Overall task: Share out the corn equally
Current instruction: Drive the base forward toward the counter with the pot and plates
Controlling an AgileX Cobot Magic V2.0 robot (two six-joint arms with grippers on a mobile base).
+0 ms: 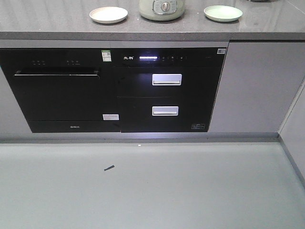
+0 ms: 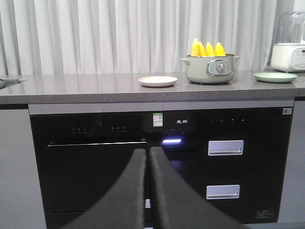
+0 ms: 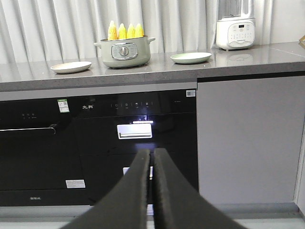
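- Left wrist-mounted view showed the corn (image 2: 208,49) standing in a pale green pot (image 2: 210,69) on the grey counter (image 2: 71,88), with only the upper ends of the cobs above the rim.
- Each cob's long axis ran close to vertical, and the tapered ends pointed up towards the white curtain (image 2: 95,33).
- In the right wrist view four yellow tips stood side by side in a row across the pot.
- The pot sat between a cream plate (image 2: 157,81) on one side and a light green plate (image 2: 275,77) on the other, apart from both. Both plates were bare.
- A white appliance (image 2: 288,52) stood further along the counter, past the green plate.
- The left gripper (image 2: 148,157) was closed with nothing in it. Its black fingers met along a thin slit in front of the black built-in units (image 2: 95,171), well below the counter.
- The right gripper (image 3: 151,155) was likewise closed and held nothing, low in front of the drawer handles (image 3: 135,131).
- In the front-facing view the pot was cropped at the top edge, and a small dark scrap (image 1: 109,168) lay on the grey floor (image 1: 190,191).
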